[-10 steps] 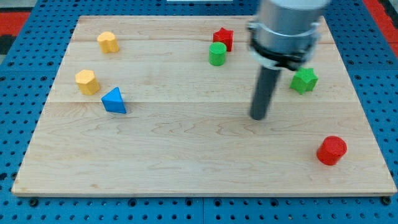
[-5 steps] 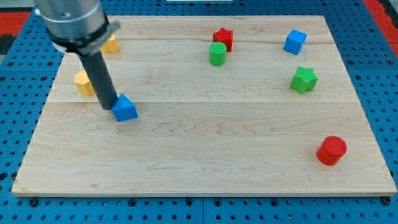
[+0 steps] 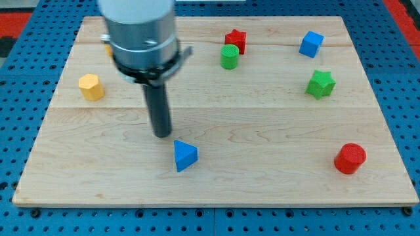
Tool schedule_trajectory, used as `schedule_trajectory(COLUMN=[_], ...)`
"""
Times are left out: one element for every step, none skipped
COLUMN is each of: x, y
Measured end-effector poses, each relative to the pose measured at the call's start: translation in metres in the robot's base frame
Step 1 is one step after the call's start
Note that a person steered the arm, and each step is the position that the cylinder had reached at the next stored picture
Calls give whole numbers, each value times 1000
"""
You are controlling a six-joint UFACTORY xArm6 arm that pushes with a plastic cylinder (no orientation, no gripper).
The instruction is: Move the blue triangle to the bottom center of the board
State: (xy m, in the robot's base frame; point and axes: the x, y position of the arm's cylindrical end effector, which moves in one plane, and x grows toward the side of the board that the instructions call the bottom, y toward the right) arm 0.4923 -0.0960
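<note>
Camera view: the blue triangle (image 3: 185,156) lies on the wooden desk (image 3: 262,131) in its lower half, somewhat to the view's left of centre and short of the bottom edge. The tip (image 3: 161,134) stands just above and to the view's left of the triangle, close but seemingly not touching it. The arm carries no jaws, only the rod, so nothing is gripped.

To finish well, the tip should meet the triangle's upper-left face squarely and press toward the view's bottom right, slowly, since a wedge shape probably pivots off a glancing contact. The red cylinder (image 3: 350,158), green star (image 3: 320,84), blue cube (image 3: 311,44), green cylinder (image 3: 229,57), red star (image 3: 235,40) and yellow block (image 3: 91,86) sit well apart.
</note>
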Motion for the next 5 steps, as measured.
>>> schedule_trajectory(x=[20,45,47,51,51], y=[-16,-1,44,65,73])
